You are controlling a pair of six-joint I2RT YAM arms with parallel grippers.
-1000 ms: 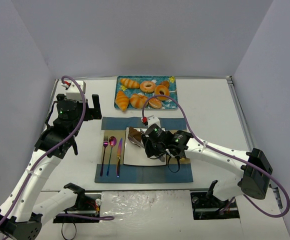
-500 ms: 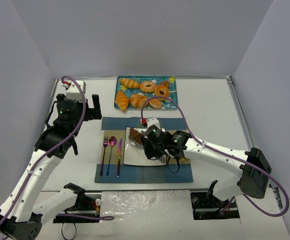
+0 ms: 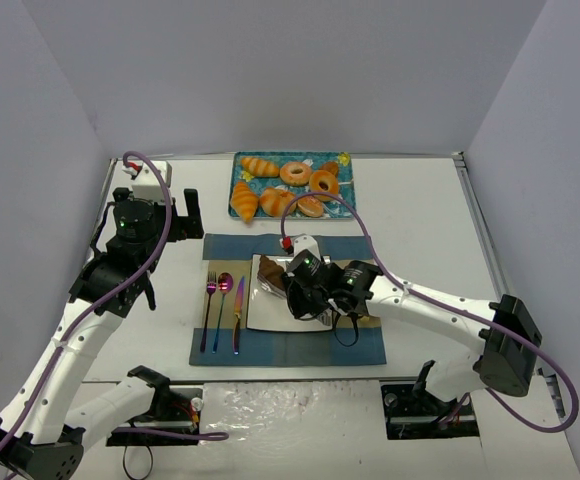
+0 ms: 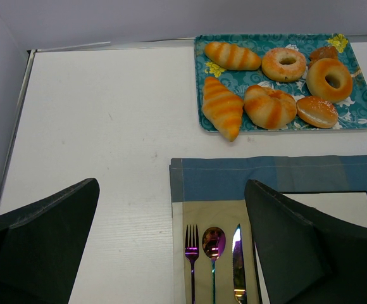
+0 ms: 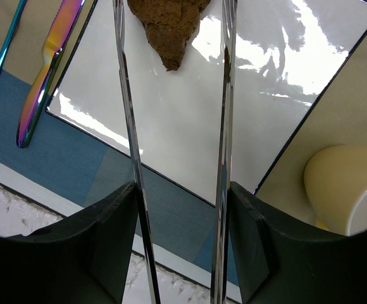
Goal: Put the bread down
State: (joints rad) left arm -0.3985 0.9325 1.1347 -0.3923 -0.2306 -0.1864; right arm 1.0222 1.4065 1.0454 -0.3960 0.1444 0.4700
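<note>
The bread (image 3: 269, 276) is a dark brown ridged pastry lying on the left part of the white square plate (image 3: 265, 314). In the right wrist view the bread (image 5: 169, 26) sits at the top edge, between the two spread arms of metal tongs (image 5: 125, 114), and I cannot tell whether they touch it. My right gripper (image 5: 178, 190) is shut on the tongs and hovers over the plate (image 5: 190, 126); it also shows in the top view (image 3: 308, 290). My left gripper (image 4: 171, 187) is open and empty, above the table left of the placemat.
A blue tray (image 3: 342, 160) at the back holds golden croissants and ring donuts; it also shows in the left wrist view (image 4: 360, 120). A fork, spoon and knife (image 3: 223, 300) lie on the placemat left of the plate. A cream cup (image 5: 348, 183) stands right of the plate.
</note>
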